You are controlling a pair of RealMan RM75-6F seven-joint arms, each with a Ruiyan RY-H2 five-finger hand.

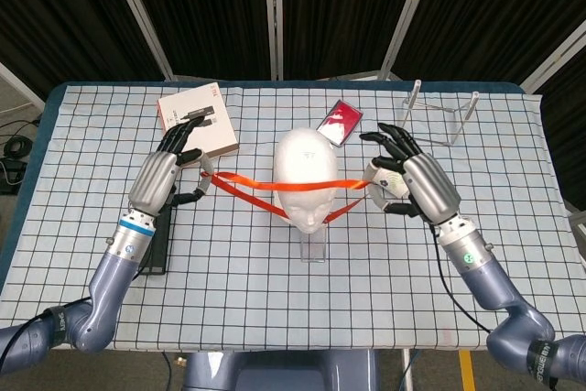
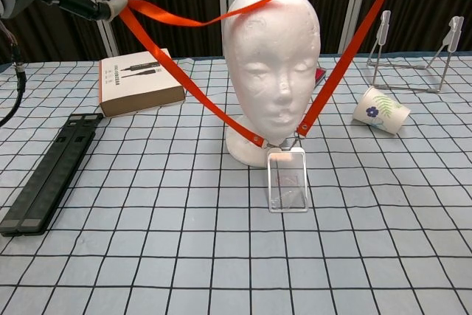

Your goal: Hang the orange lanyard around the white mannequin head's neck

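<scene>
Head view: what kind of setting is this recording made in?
Probably a lab or robot data-collection booth: black curtain panels on metal frames behind, a table under a grid-checked cloth, and staged props such as a foam mannequin head and boxed cable.
</scene>
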